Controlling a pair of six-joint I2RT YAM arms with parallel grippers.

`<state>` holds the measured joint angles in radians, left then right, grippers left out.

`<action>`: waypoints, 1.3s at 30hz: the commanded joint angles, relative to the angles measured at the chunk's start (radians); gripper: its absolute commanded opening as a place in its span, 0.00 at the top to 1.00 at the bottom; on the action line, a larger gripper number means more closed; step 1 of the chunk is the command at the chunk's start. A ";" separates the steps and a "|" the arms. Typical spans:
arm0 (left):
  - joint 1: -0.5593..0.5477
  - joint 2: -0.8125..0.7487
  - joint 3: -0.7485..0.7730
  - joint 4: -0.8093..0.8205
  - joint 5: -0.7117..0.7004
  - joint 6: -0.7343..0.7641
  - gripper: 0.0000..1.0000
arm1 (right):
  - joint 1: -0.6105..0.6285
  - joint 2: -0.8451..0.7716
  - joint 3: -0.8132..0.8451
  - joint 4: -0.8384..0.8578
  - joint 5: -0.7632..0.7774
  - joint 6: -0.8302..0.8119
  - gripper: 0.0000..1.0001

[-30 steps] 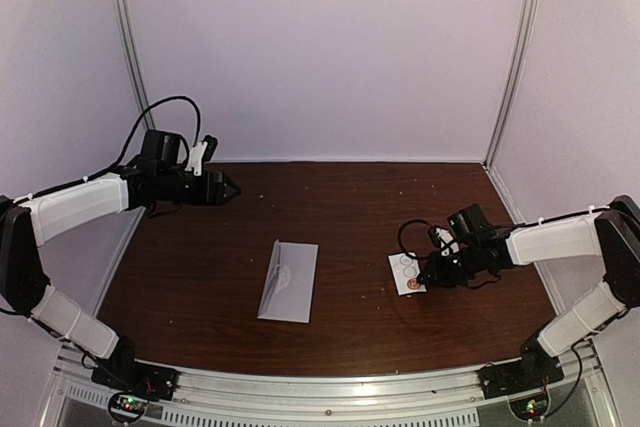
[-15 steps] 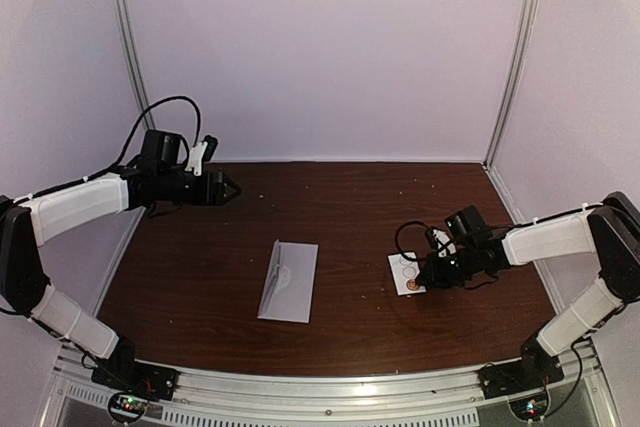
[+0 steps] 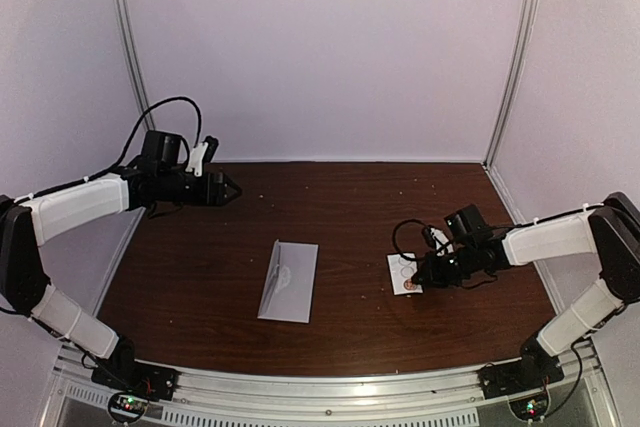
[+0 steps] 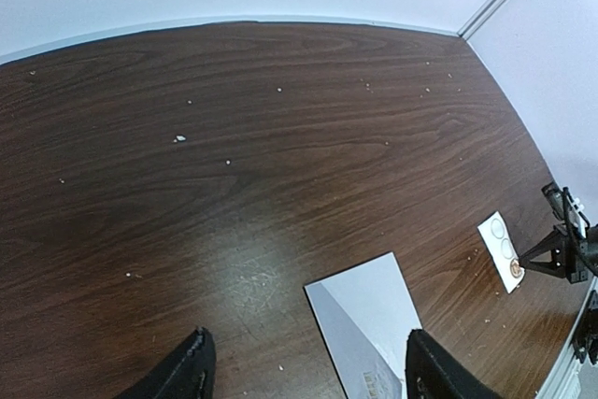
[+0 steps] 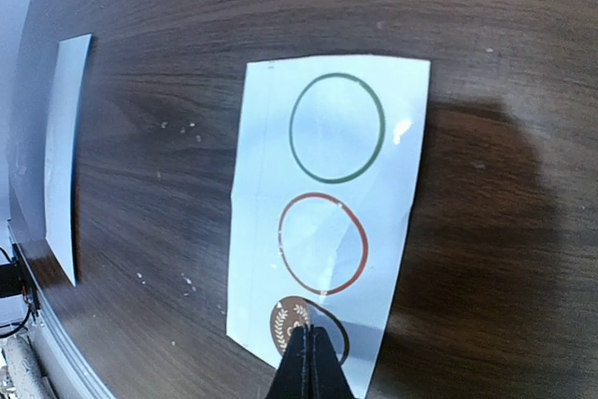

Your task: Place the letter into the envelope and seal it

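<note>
One table (image 3: 350,197): dark brown wood grain with small pale crumbs scattered on it; in the left wrist view I see a soft glare near its middle.
Room: plain pale walls (image 3: 320,47) close the back and both sides, with a metal post (image 3: 125,47) in each back corner.
Envelope (image 3: 289,281): lies flat in the near half of the table, about the middle, with its long side running away from me. It is between both arms and touched by none.
Strip (image 3: 403,274): small white paper to the right of the envelope and apart from it, flat on the wood. It carries a green ring, a red ring and a brown sticker (image 5: 304,324) in a row.
Left arm (image 3: 80,202): reaches along the left wall and is raised over the far left part of the table.
Left gripper (image 3: 232,190): fingers wide apart, nothing between them, pointing toward the centre.
Right arm (image 3: 545,237): stretched low from the right side toward the strip.
Right gripper (image 3: 418,282): tips pressed together, down on the brown sticker at the near end of the strip. I cannot tell if they pinch its edge.
Change: since one second ago the right gripper has slid a little to the left, farther over the strip, and its jaws have finished closing. Left arm, envelope and strip stay where they were.
</note>
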<state>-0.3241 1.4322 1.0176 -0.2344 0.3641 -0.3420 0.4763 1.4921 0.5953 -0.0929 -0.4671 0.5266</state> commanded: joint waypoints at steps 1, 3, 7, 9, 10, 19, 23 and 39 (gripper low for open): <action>-0.001 -0.020 -0.032 0.078 0.065 -0.030 0.29 | 0.021 -0.076 0.004 0.049 -0.081 0.004 1.00; -0.015 -0.041 -0.066 0.127 0.094 -0.078 0.29 | 0.030 -0.112 0.009 0.065 -0.115 0.007 1.00; -0.096 -0.082 -0.168 0.306 0.114 -0.214 0.29 | 0.054 -0.155 0.017 0.091 -0.169 0.021 1.00; -0.159 -0.082 -0.211 0.388 0.117 -0.293 0.29 | 0.070 -0.172 0.021 0.134 -0.190 0.032 1.00; -0.195 -0.075 -0.230 0.428 0.115 -0.332 0.29 | 0.080 -0.180 0.024 0.147 -0.195 0.040 1.00; -0.458 0.042 -0.249 0.743 0.169 -0.570 0.25 | 0.206 -0.223 0.092 0.259 -0.220 0.077 1.00; -0.501 0.068 -0.217 0.774 0.171 -0.594 0.23 | 0.257 -0.227 0.123 0.315 -0.226 0.089 1.00; -0.535 0.102 -0.241 0.931 0.178 -0.703 0.72 | 0.335 -0.178 0.193 0.336 -0.226 0.060 1.00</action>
<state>-0.8574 1.5246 0.7845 0.5995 0.5369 -1.0157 0.8032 1.3033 0.7662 0.2173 -0.6830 0.6010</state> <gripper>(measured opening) 0.368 0.006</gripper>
